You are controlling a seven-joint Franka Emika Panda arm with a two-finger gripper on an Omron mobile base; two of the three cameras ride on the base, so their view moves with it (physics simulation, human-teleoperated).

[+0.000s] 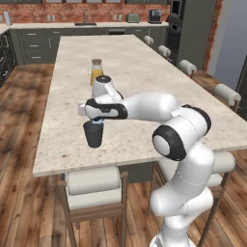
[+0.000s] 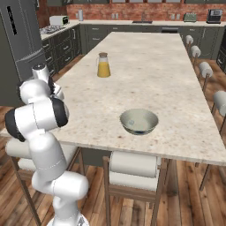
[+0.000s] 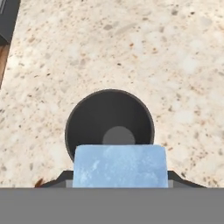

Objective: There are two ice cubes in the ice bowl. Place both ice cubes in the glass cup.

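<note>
Gripping an ice cube [image 3: 120,165], tool [image 1: 98,121] hangs right over glass cup [image 1: 93,134] on desk [image 1: 144,72]

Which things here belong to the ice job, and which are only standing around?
Part of the job:
- glass cup, directly under the hand
- ice cube, held in the gripper above the cup
- ice bowl, with something pale inside

Only standing around:
- juice carafe
- stools along the counter
</note>
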